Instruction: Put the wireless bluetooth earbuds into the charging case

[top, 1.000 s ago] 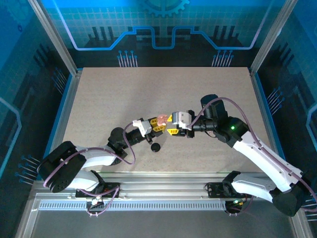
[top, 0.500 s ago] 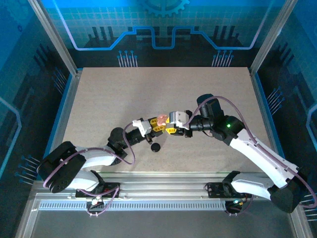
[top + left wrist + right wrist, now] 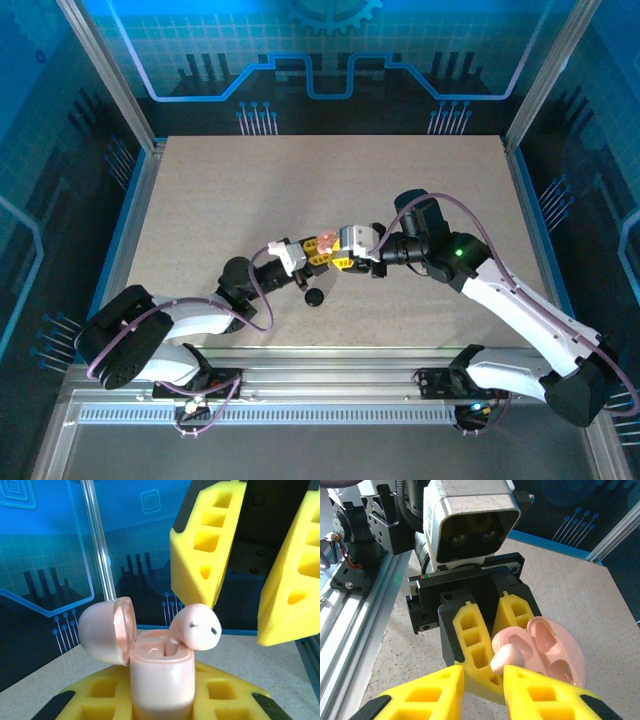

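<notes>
Left hand (image 3: 320, 252) pinches the pale pink round hinged charging case (image 3: 161, 675), lid open, above desk (image 3: 250, 190) centre. Pale pink glossy earbud (image 3: 197, 627) sits at its socket. Right hand (image 3: 484, 676) flanks it, can't tell if clamped. Bud's likely light, slick and rigid, so you'd grip across the bulb, gently.

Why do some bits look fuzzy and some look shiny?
Left wrist view: the glossy pale pink round case is sharp, with bright shine spots inside its open lid. Right wrist view: the right pincer, near the lens, looks soft and huge. Top view: faint arm shadows on the beige table.
</notes>
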### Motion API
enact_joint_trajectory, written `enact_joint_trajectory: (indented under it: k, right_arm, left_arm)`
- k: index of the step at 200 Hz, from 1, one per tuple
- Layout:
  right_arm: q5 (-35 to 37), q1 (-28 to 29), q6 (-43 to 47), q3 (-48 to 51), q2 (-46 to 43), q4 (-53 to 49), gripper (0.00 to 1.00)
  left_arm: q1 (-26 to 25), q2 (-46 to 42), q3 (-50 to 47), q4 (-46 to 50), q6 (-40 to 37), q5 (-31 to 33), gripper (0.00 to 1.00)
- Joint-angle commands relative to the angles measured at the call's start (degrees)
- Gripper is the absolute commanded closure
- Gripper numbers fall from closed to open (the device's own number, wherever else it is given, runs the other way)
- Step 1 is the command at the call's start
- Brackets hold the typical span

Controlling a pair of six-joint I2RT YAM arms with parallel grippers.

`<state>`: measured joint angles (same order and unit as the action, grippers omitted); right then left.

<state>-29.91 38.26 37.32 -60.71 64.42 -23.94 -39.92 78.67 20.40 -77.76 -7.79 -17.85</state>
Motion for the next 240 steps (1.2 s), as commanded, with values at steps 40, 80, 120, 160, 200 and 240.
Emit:
enact_joint_trajectory:
  k: [40, 80, 120, 160, 200, 240]
  right_arm:
    - [-1.6, 1.7, 0.0, -1.7, 1.8, 0.1, 0.73]
    - [-0.3, 1.6, -0.4, -1.6, 1.8, 1.1, 0.73]
    - [0.2, 1.7, -0.9, -1.5, 0.9, 2.1, 0.7]
    - [0.6, 1.7, -0.8, -1.8, 0.8, 1.6, 0.69]
    - [3.1, 1.1, -5.8, -1.0, -2.1, 2.1, 0.67]
    - [11.5, 0.3, -14.6, 2.4, -7.3, 0.2, 0.66]
  left_arm:
    - [0.0, -1.2, 0.0, -2.5, -0.1, -0.1, 0.8]
    - [0.0, -1.2, 0.0, -2.5, -0.2, -0.2, 0.8]
    - [0.0, -0.6, 0.4, -2.5, 0.1, -0.3, 0.8]
    - [0.0, -0.5, 0.7, -2.5, 0.2, -0.4, 0.8]
    - [0.0, 0.5, 0.7, -2.5, 0.4, 0.3, 0.8]
    - [0.0, 3.2, 0.4, -2.5, -0.1, 1.1, 0.81]
